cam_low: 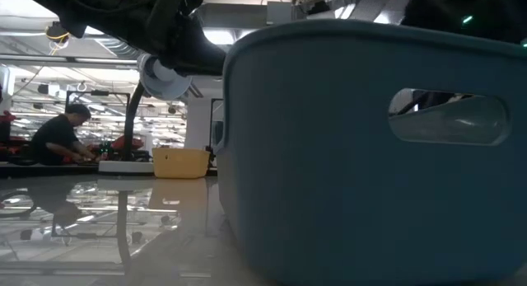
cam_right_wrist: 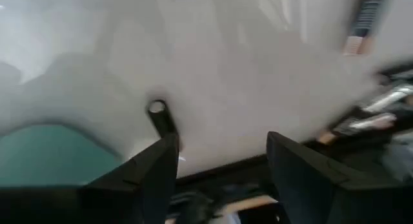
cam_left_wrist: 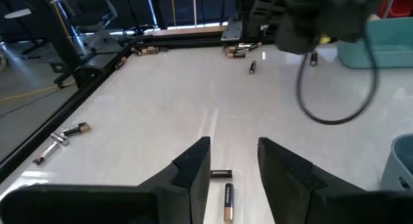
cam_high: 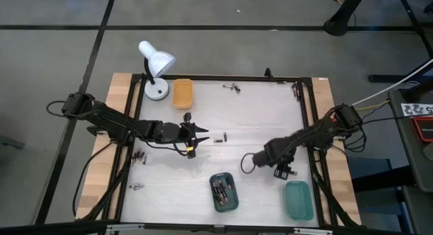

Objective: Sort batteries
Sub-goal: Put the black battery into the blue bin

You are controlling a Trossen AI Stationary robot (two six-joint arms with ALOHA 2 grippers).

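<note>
White table (cam_high: 264, 113) carries batteries (cam_high: 234, 88), trays (cam_high: 183, 93), lamp (cam_high: 156, 90).

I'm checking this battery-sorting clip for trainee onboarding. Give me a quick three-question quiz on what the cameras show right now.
1. True or false: the dark teal tray near the table's front edge already holds batteries.
2. Which tray stands beside the white desk lamp? A) the green tray B) the orange tray C) the dark teal tray
3. What lies on the table just ahead of the left gripper?

Key
1. True: several batteries lie inside it.
2. B: the orange tray; the green tray sits at the front right, near the right gripper.
3. Two batteries, just beyond its fingertips.
</note>
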